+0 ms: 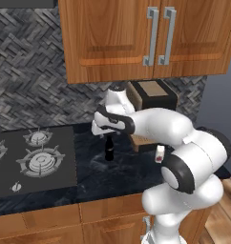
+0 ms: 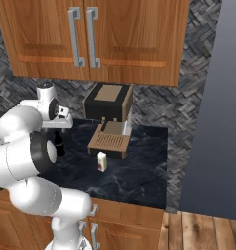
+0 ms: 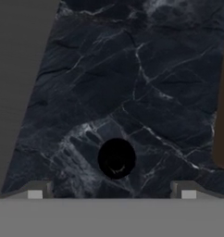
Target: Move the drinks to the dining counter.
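Note:
The small dark bottle (image 1: 109,149) stands upright on the black counter (image 1: 122,176), just right of the gas hob. My gripper (image 1: 108,135) hangs straight above it, pointing down, a little over the bottle's neck. In the hand view the bottle's round top (image 3: 116,158) lies between and slightly ahead of my fingertips (image 3: 37,190), which stand wide apart; the gripper (image 3: 111,190) is open and holds nothing. The white carton with a red mark (image 1: 159,153) (image 2: 102,161) stands to the right, in front of the coffee machine. The dining counter is out of view.
The tan-and-black coffee machine (image 2: 109,114) sits against the back wall, right of the bottle (image 2: 59,145). The gas hob (image 1: 34,157) lies to the left. Wooden wall cabinets (image 1: 146,33) hang overhead. A grey wall (image 2: 212,122) closes the counter's right end.

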